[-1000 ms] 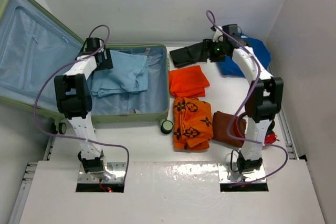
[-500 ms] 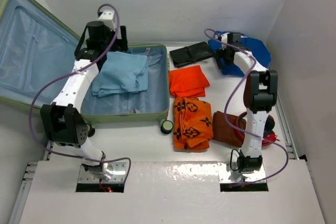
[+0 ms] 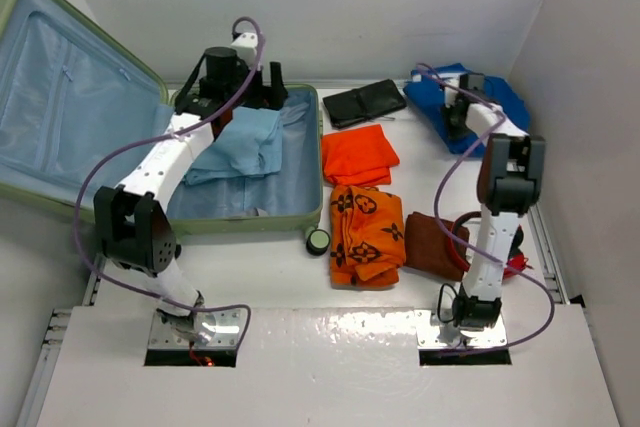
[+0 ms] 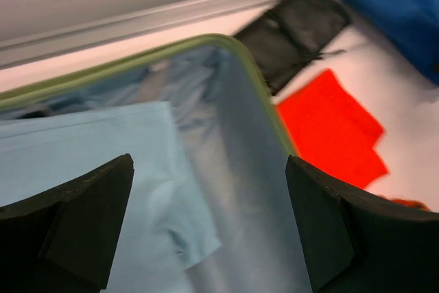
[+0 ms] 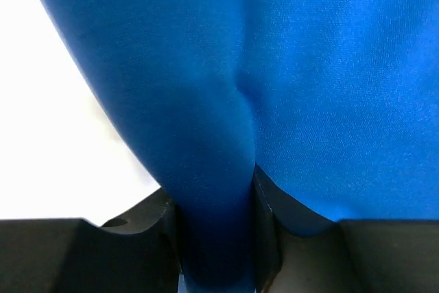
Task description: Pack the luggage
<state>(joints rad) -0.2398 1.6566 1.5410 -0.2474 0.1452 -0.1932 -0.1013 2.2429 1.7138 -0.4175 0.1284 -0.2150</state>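
Your luggage [image 3: 70, 87] lies open on the left half of the tabletop [image 3: 420, 179], its lid tilted up at the far left. A folded light-blue garment [image 3: 240, 142] rests in the lower shell. Your left fingers [image 4: 75, 231] are spread wide with nothing between them, hovering over the luggage's far right corner beside the garment's edge. Your right fingers [image 5: 295, 259] are pinched on a fold of the blue cloth bag [image 3: 495, 97] at the far right. Right of the luggage lie a black pouch [image 3: 363, 103], an orange cloth [image 3: 358, 155], a patterned orange cloth [image 3: 365, 232] and a brown cloth [image 3: 428, 242], all on the tabletop.
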